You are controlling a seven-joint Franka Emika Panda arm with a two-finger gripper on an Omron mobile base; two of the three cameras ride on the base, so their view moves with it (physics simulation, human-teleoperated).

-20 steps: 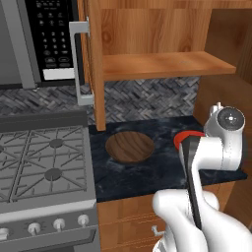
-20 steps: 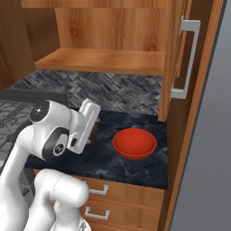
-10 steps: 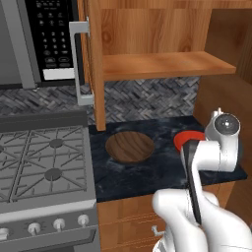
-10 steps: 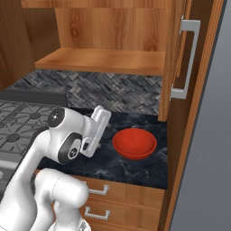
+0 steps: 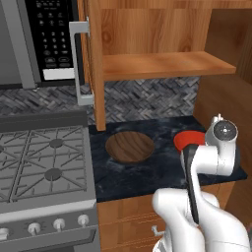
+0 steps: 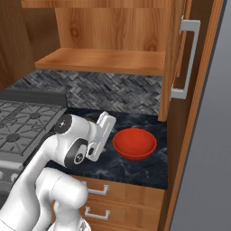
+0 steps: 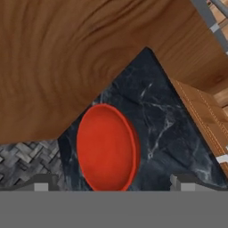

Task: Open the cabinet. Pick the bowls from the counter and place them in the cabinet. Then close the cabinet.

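Two bowls sit on the counter (image 5: 147,172) in the left base view: the wooden bowl (image 5: 130,146) to the left, the red bowl (image 5: 189,141) to the right, partly behind the arm. Over the last second the wrist has swung rightward toward the red one.

From the right base view, the gripper (image 6: 107,122) now hangs just left of the red bowl (image 6: 134,143), under the open cabinet (image 6: 103,61).

Along the hand view, the red bowl (image 7: 107,147) lies between widely spread fingertips (image 7: 42,181), nothing pinched; a grasp looks next.
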